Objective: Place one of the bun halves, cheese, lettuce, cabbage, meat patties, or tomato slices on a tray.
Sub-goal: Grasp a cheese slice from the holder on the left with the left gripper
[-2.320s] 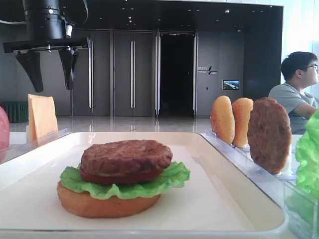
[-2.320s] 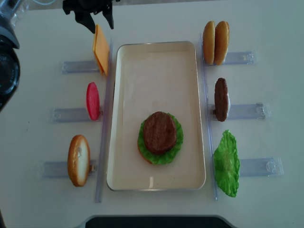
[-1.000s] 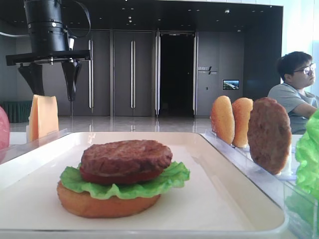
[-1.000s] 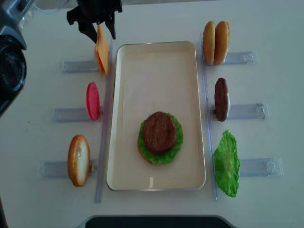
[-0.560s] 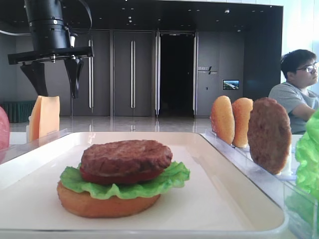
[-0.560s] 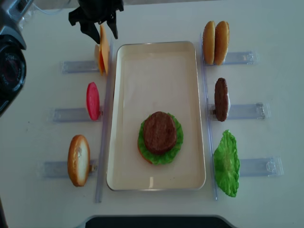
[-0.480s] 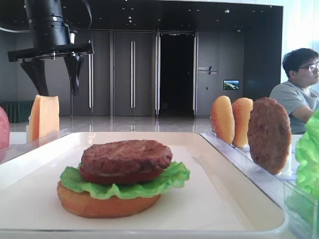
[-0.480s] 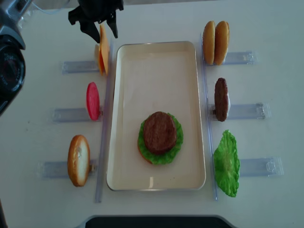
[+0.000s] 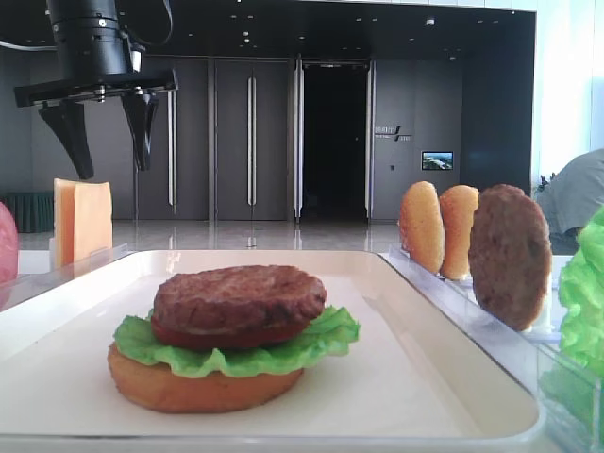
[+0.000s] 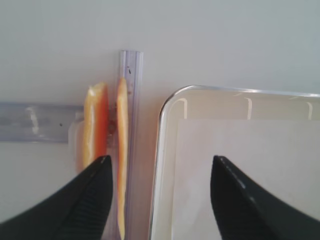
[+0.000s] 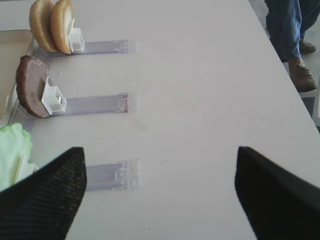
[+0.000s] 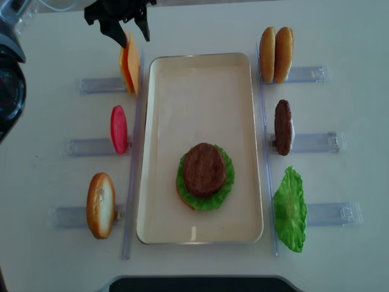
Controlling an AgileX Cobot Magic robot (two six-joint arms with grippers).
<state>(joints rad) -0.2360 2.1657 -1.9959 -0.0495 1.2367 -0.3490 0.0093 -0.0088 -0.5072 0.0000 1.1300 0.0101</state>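
Two cheese [image 12: 129,67] slices stand on edge in a clear rack left of the tray's [image 12: 200,56] far corner. My left gripper [image 12: 132,40] hangs open just above them. In the left wrist view the left gripper [image 10: 161,160] has one finger over the outer cheese [image 10: 95,125] slice, while the inner slice and the tray [image 10: 165,110] rim show between the fingers. On the tray [image 9: 425,311] sits a stack: bun half [image 9: 189,389], lettuce [image 9: 321,340], a tomato slice edge, meat patty [image 9: 239,294]. My right gripper [image 11: 157,155] is open over bare table.
Clear racks flank the tray. On the right stand two bun halves [image 12: 276,53], a meat patty [image 12: 282,126] and lettuce [image 12: 290,210]. On the left stand a tomato slice [image 12: 118,129] and a bun half [image 12: 100,204].
My left gripper, still open, has lowered a little and drawn back toward the far edge. The two cheese slices stand more upright and apart.
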